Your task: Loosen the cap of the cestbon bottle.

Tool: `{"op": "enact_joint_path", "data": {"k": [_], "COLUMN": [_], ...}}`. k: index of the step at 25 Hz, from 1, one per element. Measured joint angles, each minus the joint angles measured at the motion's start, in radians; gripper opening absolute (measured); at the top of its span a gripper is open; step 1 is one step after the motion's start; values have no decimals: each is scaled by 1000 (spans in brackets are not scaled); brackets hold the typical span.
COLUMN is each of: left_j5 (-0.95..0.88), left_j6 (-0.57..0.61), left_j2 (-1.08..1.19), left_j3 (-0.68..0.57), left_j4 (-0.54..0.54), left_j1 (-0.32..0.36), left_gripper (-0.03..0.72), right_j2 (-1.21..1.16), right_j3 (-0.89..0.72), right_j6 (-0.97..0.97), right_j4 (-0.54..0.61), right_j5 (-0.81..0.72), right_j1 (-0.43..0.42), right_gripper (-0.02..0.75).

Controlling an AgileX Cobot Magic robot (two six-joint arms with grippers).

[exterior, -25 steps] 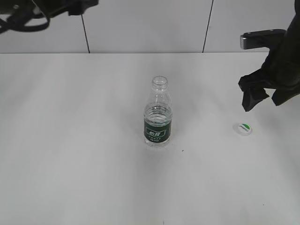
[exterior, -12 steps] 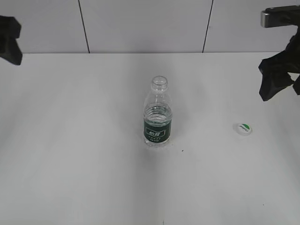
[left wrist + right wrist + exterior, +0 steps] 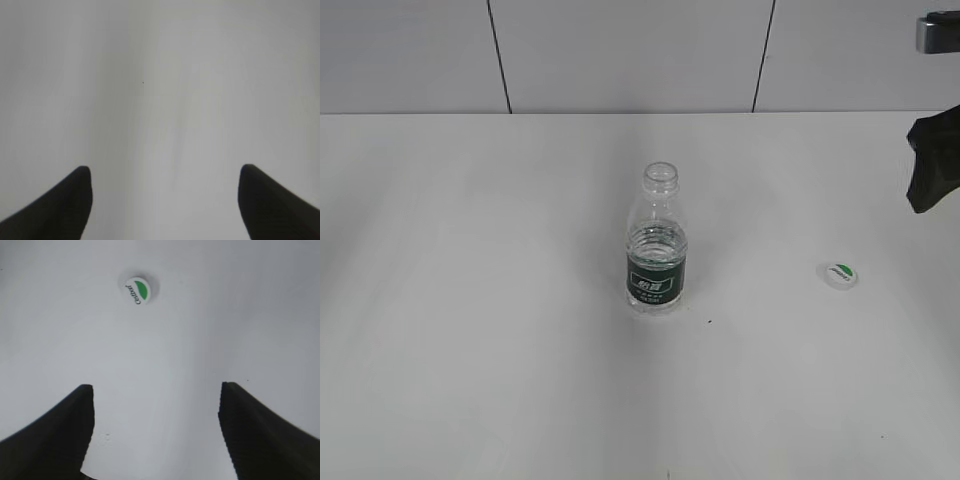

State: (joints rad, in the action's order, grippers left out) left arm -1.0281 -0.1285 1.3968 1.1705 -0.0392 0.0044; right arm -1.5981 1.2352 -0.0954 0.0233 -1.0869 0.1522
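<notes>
The cestbon bottle (image 3: 656, 245) stands upright in the middle of the white table, clear with a dark green label band, its neck open with no cap on it. The cap (image 3: 837, 274), white with a green mark, lies flat on the table to the bottle's right; it also shows in the right wrist view (image 3: 137, 290), ahead of the jaws. My right gripper (image 3: 156, 410) is open and empty; in the exterior view it (image 3: 932, 165) hangs at the right edge above the table. My left gripper (image 3: 165, 190) is open and empty over bare table, out of the exterior view.
The white table (image 3: 470, 300) runs to a tiled wall (image 3: 620, 55) at the back. Nothing else stands on it.
Both arms have drawn back outward. The left gripper left the exterior view at the upper left. The right gripper moved right and up, away from the cap. Bottle and cap have not moved.
</notes>
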Motion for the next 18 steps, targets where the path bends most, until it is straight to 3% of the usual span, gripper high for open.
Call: {"op": "enact_joint_path", "data": {"k": [9,18], "left_j5": [8,-104], "left_j6": [59,108], "left_j2": [28,-51], "left_j3": [0,1], "left_j4": [13,-34], "left_j1": [-11,-89], "left_gripper": [540,540], "right_j2": [0,115], "right_j3": [0,0], "right_j6": [7,10], "right_j4": [-13,-30], "right_j5": [-6,-61], "right_j1": [-29,-29], "right_gripper": [590,590]}}
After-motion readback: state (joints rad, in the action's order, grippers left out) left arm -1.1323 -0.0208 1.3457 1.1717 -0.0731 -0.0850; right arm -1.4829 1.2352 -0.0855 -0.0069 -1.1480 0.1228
